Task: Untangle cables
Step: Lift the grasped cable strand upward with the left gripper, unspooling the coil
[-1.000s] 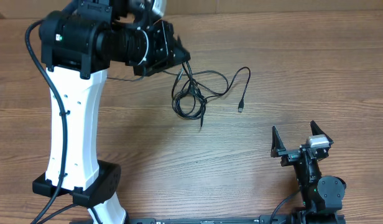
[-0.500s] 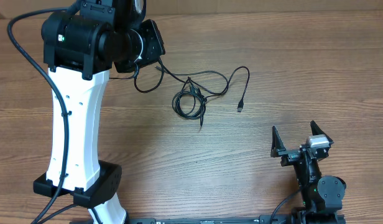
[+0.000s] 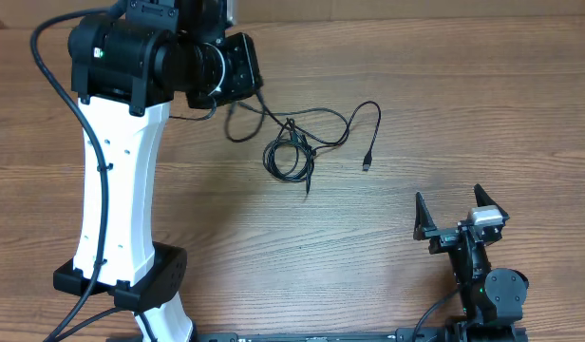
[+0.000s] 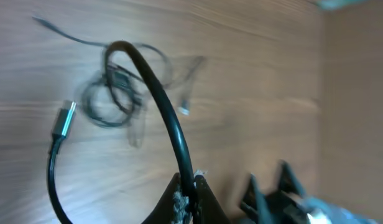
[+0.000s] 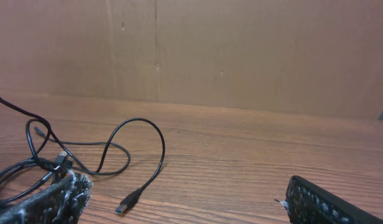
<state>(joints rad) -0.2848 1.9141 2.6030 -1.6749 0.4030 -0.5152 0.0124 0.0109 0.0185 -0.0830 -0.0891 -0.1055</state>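
At far left, the left gripper (image 4: 186,186) clamps one strand of the cables (image 3: 291,152), knotted at centre; best pull slowly leftward, easing loops apart. Near right, the right gripper (image 3: 451,204) gapes empty.

On table (image 3: 463,95), cables (image 3: 291,154) left of right gripper (image 3: 448,196)

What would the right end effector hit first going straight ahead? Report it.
The right end effector looks to miss the cables, which lie to its left; beyond bare table, only the back wall stands ahead, depth unclear.
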